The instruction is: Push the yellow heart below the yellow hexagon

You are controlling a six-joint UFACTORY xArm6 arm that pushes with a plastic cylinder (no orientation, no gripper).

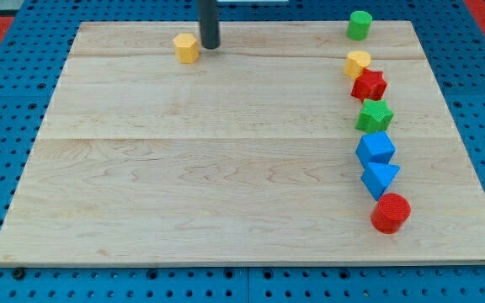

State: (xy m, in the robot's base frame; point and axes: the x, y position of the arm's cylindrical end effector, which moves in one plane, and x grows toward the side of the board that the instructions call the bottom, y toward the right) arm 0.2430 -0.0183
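Camera view, one item per line.

Desk [226, 168]: pale wooden board on a blue perforated base.

Yellow hexagon block [187, 48]: far left-centre of the desk, near the far edge.

My tip [210, 45]: lower end of the dark rod, just right of the yellow hexagon, close beside it; contact cannot be told. No claw is fitted, so there is nothing to spread or pinch.

Yellow heart block [358, 62]: far right of the desk, touching the red star block [369, 85] on its near side. Well apart from the hexagon.

Green cylinder block [359, 24]: far right corner area.

Right-hand column, far to near: green star block [375, 115], blue cube block [375, 148], blue triangular block [381, 178], red round block [391, 212].

Progress, judged: hardly begun. The heart sits well off to the right of its goal, the bare spot on the near side of the hexagon. Left to do: bring my tip across to the heart's right side and push it leftward to that spot.
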